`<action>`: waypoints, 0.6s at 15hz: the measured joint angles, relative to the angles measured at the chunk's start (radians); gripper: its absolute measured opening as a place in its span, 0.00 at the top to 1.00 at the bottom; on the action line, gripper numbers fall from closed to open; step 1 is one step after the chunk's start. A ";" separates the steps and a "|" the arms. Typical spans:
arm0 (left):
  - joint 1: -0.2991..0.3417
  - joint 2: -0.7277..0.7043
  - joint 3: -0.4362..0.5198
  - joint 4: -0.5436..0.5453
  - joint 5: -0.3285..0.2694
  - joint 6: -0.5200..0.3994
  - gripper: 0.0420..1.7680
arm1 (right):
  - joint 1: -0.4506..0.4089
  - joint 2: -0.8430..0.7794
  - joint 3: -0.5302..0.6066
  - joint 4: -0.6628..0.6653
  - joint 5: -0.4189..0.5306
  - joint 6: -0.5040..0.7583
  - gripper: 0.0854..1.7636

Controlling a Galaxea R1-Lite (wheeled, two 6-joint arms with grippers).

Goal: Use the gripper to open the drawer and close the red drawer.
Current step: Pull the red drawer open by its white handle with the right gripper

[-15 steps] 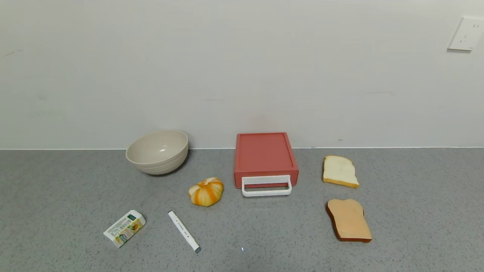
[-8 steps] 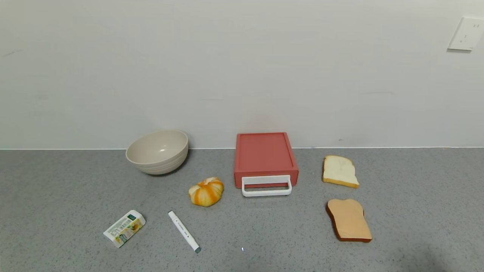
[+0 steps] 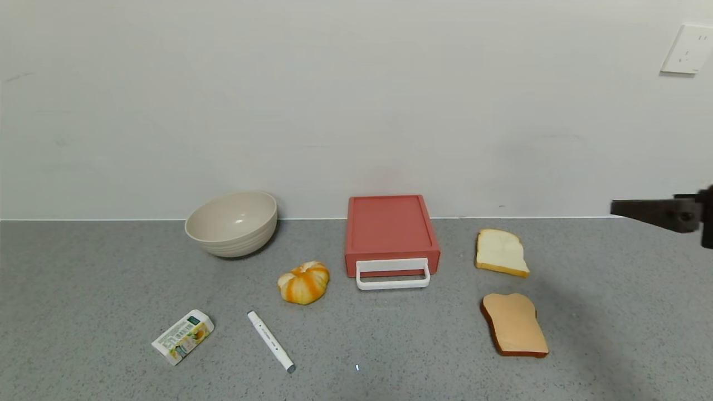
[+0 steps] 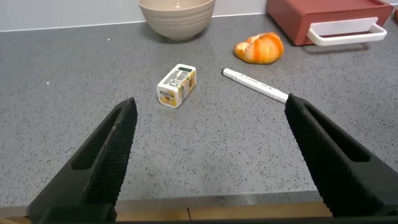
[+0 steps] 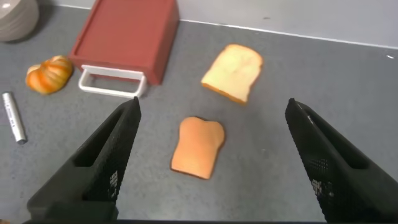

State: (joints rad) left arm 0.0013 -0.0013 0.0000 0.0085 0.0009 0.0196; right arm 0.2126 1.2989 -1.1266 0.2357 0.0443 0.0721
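While the red drawer (image 3: 391, 233) sits shut against the wall near the middle of the grey countertop (image 3: 100, 267), its long axis runs from the wall toward the robot, and its white loop handle (image 3: 392, 274) faces the robot, lying across the front edge.

Right gripper (image 5: 211, 163): raised above the counter at the right edge of the head view (only a dark fingertip and part of the body show there), well apart from the drawer. Its wrist view shows the two jaws spread wide, nothing between them, with the brown toast slice (image 5: 197, 147) and the white bread slice (image 5: 234, 73) on the counter below and the drawer farther off.

Left gripper (image 4: 211, 158): low over the near left part of the counter, outside the head view. Jaws likewise spread wide and empty; beyond them lie a small printed carton (image 4: 176, 86) and a white marker pen (image 4: 255, 84).

Surrounding items: beige bowl (image 3: 232, 223) by the wall, left of the drawer; orange-and-white pumpkin-shaped piece (image 3: 304, 282) just left of the handle; white bread slice to the drawer's right, brown toast slice nearer the robot; carton and pen at the near left, the pen lying diagonally. A white wall outlet (image 3: 686, 49) sits at upper right.
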 joint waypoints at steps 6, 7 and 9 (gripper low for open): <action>0.000 0.000 0.000 0.000 0.000 0.000 0.03 | 0.189 0.363 -0.392 0.199 -0.027 0.053 0.03; 0.000 0.000 0.000 0.000 0.000 0.000 0.03 | 0.216 0.413 -0.448 0.228 -0.029 0.055 0.03; 0.000 0.000 0.000 0.000 0.000 0.000 0.03 | 0.269 0.514 -0.556 0.290 -0.030 0.057 0.03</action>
State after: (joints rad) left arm 0.0013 -0.0013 0.0000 0.0085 0.0009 0.0196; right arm 0.4819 1.8132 -1.6823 0.5257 0.0143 0.1294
